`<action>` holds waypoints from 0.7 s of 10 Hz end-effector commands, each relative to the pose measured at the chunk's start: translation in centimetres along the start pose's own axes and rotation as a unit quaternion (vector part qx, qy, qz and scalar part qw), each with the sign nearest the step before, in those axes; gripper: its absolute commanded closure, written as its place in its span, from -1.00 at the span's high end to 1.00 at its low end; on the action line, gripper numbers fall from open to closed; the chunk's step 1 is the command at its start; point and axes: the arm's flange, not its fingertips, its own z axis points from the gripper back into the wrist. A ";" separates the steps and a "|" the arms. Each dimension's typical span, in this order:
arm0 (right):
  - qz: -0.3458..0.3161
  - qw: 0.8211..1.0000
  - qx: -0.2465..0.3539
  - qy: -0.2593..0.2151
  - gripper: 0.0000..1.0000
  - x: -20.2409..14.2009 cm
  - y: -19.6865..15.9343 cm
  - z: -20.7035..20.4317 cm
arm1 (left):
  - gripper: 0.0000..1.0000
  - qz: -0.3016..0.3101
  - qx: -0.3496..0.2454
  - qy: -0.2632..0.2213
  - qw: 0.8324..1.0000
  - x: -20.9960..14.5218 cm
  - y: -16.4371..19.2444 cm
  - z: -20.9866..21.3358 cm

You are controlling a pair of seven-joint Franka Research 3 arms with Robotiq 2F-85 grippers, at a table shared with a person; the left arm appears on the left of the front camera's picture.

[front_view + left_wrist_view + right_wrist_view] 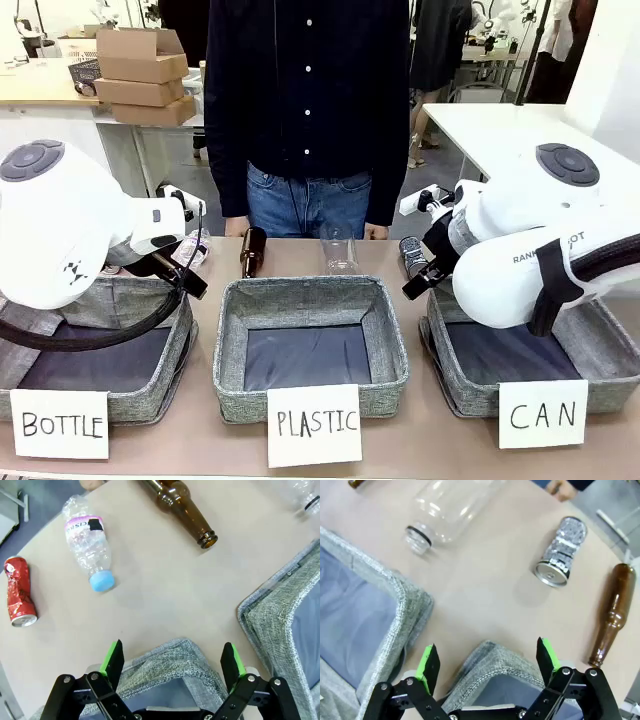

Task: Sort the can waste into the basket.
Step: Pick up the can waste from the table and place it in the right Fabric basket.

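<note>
The right tool (pixel 488 651), jaws spread wide and empty over a corner of the CAN basket (pixel 462 392), faces the black can (pixel 560 552) lying on the tabletop (pixel 485 590) just ahead, slightly right, long axis pointing almost straight away, silver top nearest.

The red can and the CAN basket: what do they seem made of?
The red can looks like thin painted metal: dented sides, bare silver top. The CAN basket seems woven grey fabric, judging by its coarse weave, with a smoother dark lining.
</note>
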 end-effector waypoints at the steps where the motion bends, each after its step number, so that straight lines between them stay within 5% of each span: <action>1: 0.000 1.000 0.000 0.000 1.00 0.0 0.0 0.0 | 1.00 0.000 0.000 0.000 1.000 0.0 0.0 0.0; 7: 0.000 1.000 0.000 0.000 1.00 0.0 0.0 0.0 | 1.00 0.000 0.000 0.000 1.000 0.0 0.0 0.0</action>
